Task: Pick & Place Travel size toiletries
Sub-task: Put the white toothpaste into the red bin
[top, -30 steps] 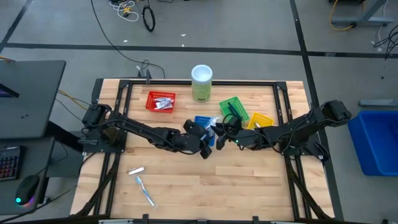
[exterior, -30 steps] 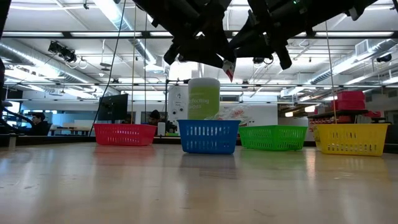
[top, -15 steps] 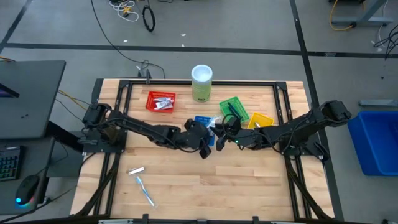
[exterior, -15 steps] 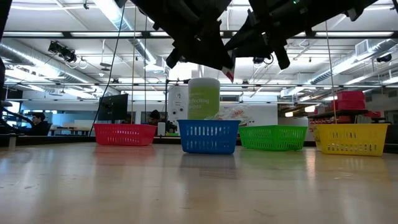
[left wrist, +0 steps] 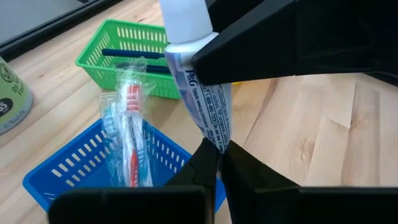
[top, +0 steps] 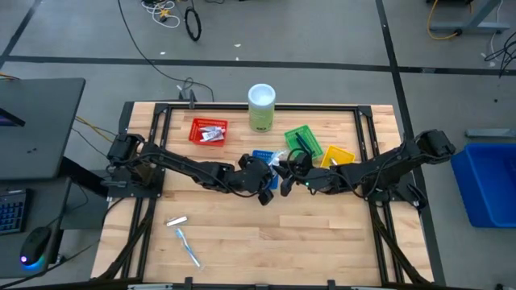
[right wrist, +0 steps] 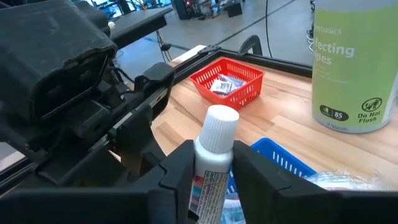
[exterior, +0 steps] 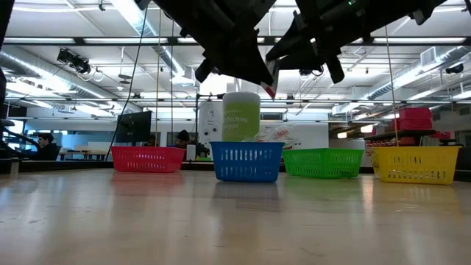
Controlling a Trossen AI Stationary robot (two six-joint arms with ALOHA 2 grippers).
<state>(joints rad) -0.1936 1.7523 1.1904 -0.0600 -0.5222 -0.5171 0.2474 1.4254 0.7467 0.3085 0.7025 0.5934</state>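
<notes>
Both claws meet above the blue basket (left wrist: pixel 68 180), handing over a white mini tube (left wrist: pixel 202 93). The left claw (left wrist: pixel 219 151) is shut on the tube's flat crimped tail; the right claw (right wrist: pixel 211 163) holds its body below the cap. The right claw should let go only when the left grip is firm, then draw straight away.

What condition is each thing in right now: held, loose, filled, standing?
toothpaste tube: in the air, gripped by both grippers
left gripper: shut on the tube's flat tail
right gripper: shut on the tube just below its cap
blue basket: holds wrapped toothbrushes
red basket: holds silvery sachets
green basket: holds dark slim items
canister: upright
loose toothbrush: lying flat on the table
</notes>
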